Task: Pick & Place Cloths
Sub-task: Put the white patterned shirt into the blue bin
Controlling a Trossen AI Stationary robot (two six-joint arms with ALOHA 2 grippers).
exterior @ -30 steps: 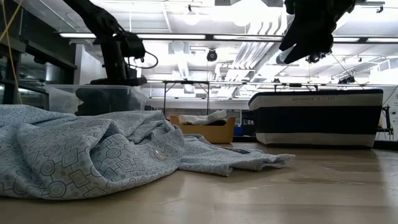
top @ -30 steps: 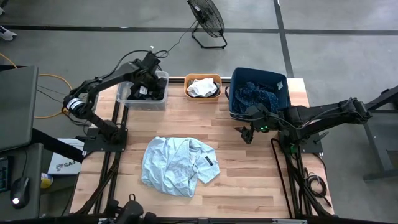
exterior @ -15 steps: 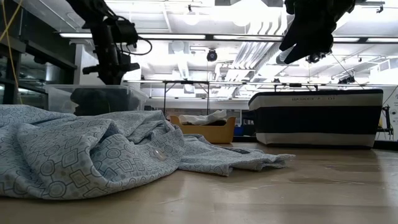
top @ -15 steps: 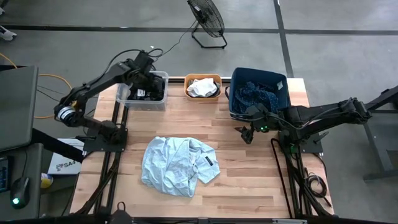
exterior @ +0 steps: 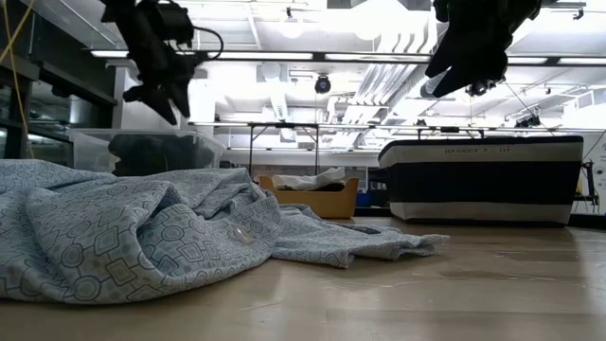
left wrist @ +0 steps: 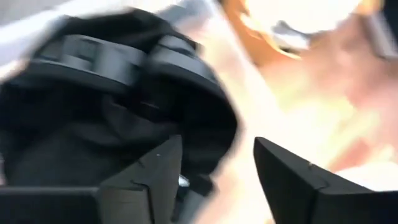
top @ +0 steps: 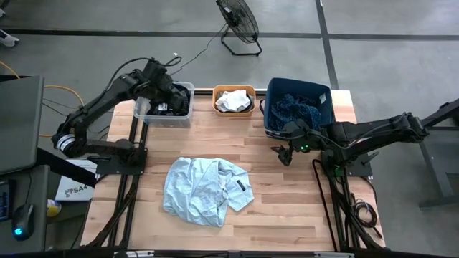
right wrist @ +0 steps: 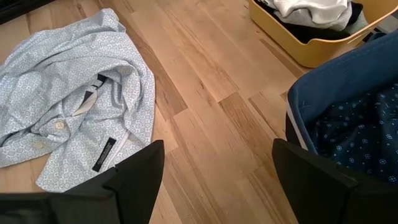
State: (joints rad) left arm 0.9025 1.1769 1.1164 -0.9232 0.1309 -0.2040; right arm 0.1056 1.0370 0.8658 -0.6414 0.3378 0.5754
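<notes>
A light blue patterned shirt (top: 204,190) lies crumpled on the wooden table near its front, and also shows in the low view (exterior: 142,237) and the right wrist view (right wrist: 74,99). A black cloth (left wrist: 93,124) lies in the clear bin (top: 147,107) at the far left. A white cloth (top: 231,99) lies in the orange bin (top: 234,111). A navy dotted cloth (top: 295,109) lies in the dark blue bin (top: 267,118). My left gripper (top: 174,100) hangs open and empty above the clear bin (exterior: 159,95). My right gripper (top: 283,153) is open and empty above the table, in front of the blue bin.
The three bins stand in a row along the table's far edge. Bare wood (top: 272,186) lies between the shirt and the right arm, and between the shirt and the bins. A floor fan (top: 239,21) stands beyond the far edge.
My left gripper has risen out of the clear bin and now hangs well above it. The black cloth stays in the bin. My right arm has kept still.
</notes>
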